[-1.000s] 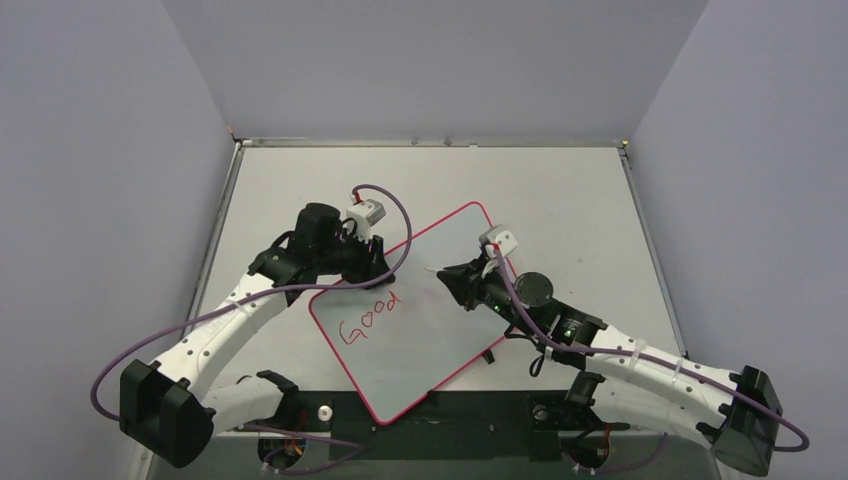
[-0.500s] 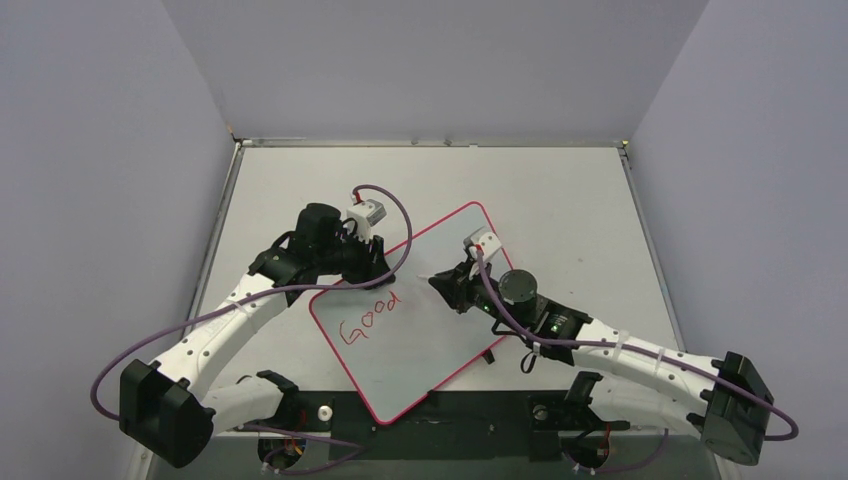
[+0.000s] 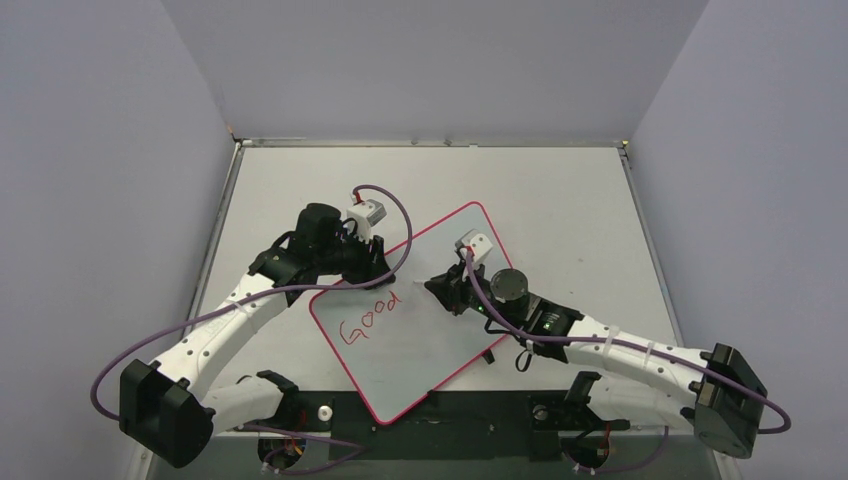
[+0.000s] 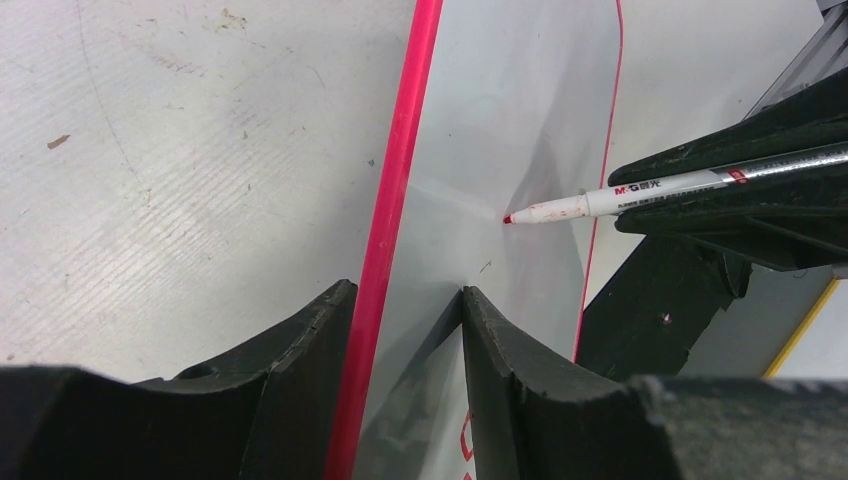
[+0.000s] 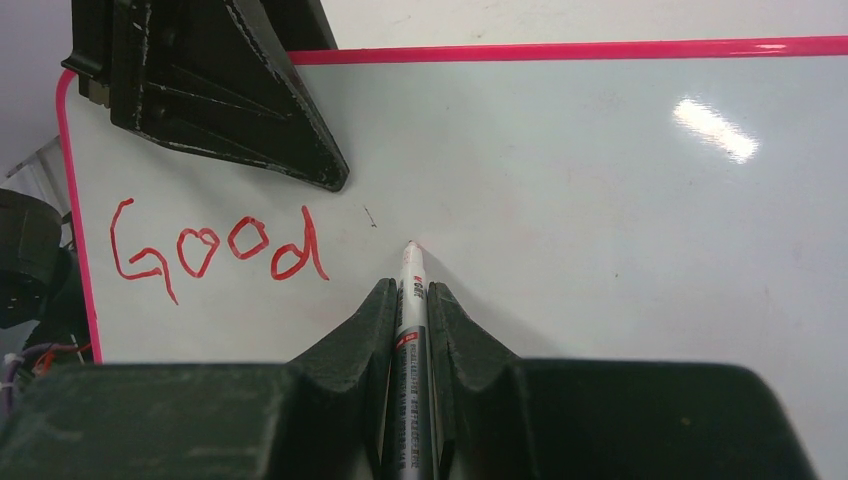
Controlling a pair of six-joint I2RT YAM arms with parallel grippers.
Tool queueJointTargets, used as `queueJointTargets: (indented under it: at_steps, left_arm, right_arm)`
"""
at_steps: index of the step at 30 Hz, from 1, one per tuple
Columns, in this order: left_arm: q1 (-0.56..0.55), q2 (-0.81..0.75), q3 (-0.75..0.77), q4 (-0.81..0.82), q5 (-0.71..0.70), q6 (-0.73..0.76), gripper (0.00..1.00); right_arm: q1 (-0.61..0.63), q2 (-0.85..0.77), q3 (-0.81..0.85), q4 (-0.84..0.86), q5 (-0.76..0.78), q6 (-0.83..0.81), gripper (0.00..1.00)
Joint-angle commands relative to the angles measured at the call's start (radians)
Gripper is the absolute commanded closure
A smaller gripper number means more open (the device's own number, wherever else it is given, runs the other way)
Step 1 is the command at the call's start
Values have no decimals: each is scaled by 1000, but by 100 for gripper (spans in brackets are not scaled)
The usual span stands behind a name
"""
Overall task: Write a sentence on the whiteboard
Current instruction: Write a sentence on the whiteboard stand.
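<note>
The whiteboard (image 3: 440, 340) lies tilted on the table, with a thin pink frame. The sentence (image 3: 370, 318) reads only "Good" in red, also clear in the right wrist view (image 5: 215, 248). My right gripper (image 3: 437, 285) is shut on a silver marker (image 5: 411, 300), whose red tip touches the board (image 5: 600, 200) just right of "Good". My left gripper (image 3: 372, 272) stands over the board's far left edge. In the left wrist view its fingers (image 4: 403, 290) straddle the pink frame, apart, one over the table and one over the board (image 4: 510, 120). The marker (image 4: 640, 187) shows there too.
A small black clip (image 3: 490, 357) sits on the board's near right edge. A black base plate (image 3: 450, 410) runs along the table's near edge. Grey walls close the table on three sides. A tiny dark mark (image 5: 371, 217) is on the board above the marker tip.
My right arm has moved left across the board, bringing the marker tip closer to "Good". My left arm has not moved. No new writing shows.
</note>
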Motion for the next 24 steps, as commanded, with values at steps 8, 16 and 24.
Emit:
queueJointTargets:
  at_steps: [8, 16, 24]
  left_arm:
    - [-4, -11, 7, 29, -112, 61, 100]
    - [-4, -9, 7, 27, -113, 61, 100]
    - [-4, -7, 7, 28, -115, 61, 100]
  right_arm:
    - [-6, 19, 28, 51, 7, -22, 100]
    - [-6, -19, -4, 12, 24, -17, 100]
    - [2, -61, -42, -14, 52, 1, 100]
